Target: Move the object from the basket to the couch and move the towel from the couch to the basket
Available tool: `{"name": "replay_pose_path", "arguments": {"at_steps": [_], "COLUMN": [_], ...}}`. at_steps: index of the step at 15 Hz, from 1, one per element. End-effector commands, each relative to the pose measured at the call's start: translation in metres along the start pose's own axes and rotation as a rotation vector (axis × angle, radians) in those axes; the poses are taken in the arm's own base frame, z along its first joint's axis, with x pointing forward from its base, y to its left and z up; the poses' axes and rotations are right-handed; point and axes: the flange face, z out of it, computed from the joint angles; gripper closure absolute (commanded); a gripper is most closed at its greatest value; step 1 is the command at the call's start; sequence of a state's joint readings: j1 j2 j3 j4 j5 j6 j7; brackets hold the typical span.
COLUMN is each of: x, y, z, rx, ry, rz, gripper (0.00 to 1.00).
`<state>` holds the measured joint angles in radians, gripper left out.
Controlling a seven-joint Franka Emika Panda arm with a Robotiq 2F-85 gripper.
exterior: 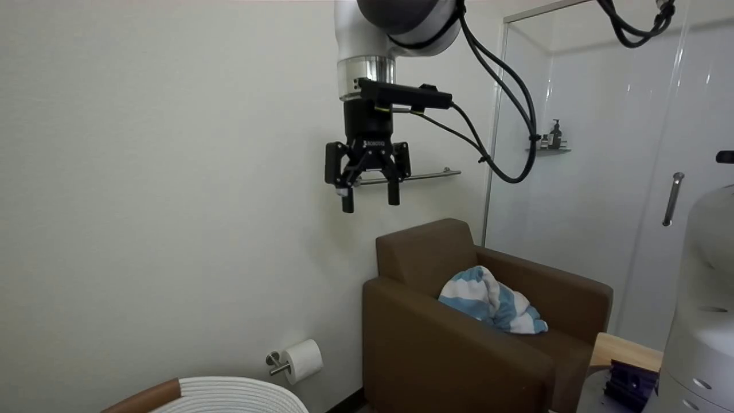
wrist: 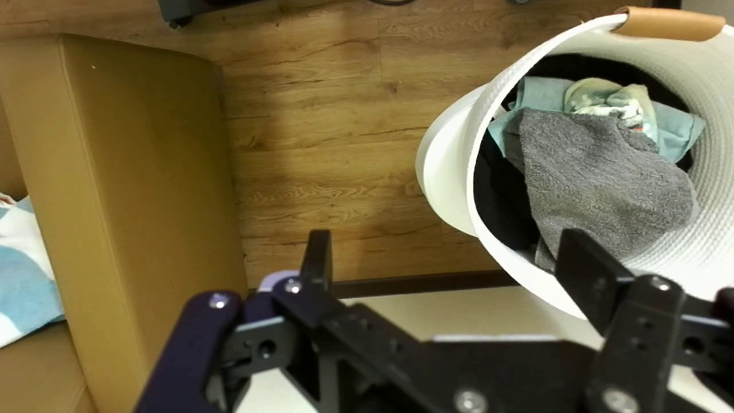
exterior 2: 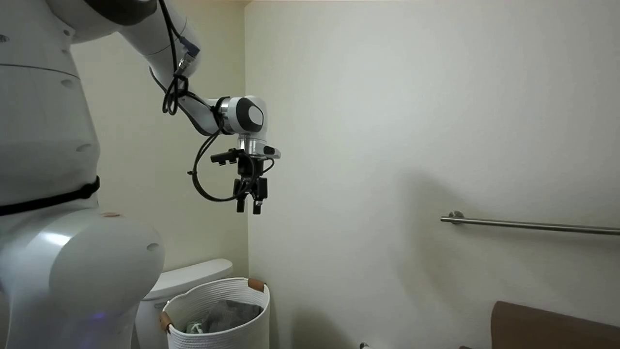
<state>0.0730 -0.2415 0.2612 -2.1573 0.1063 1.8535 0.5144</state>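
A brown couch (exterior: 447, 350) stands against the wall and also shows in the wrist view (wrist: 155, 160). A blue-and-white striped towel (exterior: 487, 298) lies crumpled on its seat; part of it shows in the wrist view (wrist: 23, 275). A white woven basket (exterior 2: 232, 337) with brown handles shows in the wrist view (wrist: 714, 223). Inside it a grey cloth (wrist: 602, 178) lies over light-blue (wrist: 542, 94), patterned green (wrist: 613, 103) and black cloths. My gripper (exterior: 371, 203) is open and empty, high above couch and basket. In the wrist view (wrist: 447, 235) its right finger overlaps the basket's rim.
A metal towel bar (exterior 2: 533, 225) is on the wall, with a toilet paper roll (exterior: 304, 360) lower down. A toilet (exterior 2: 193, 278) stands behind the basket. A glass shower door (exterior: 619, 172) is beyond the couch. Wooden floor (wrist: 344, 143) lies between couch and basket.
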Motion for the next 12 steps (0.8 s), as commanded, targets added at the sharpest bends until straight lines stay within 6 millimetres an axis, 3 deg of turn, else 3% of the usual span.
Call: {"name": "replay_pose_path", "arguments": {"at_steps": [1, 5, 11, 12], "x": [0.001, -0.002, 0.011, -0.007], "y": [-0.015, -0.068, -0.190, -0.161], "z": [0.006, 0.017, 0.101, 0.078], "rx": [0.040, 0.048, 0.081, 0.070], "ry": [0.028, 0.087, 0.089, 0.105], "rz": [-0.058, -0.170, -0.390, -0.331], "gripper": [0.00, 0.00, 0.00, 0.00]}}
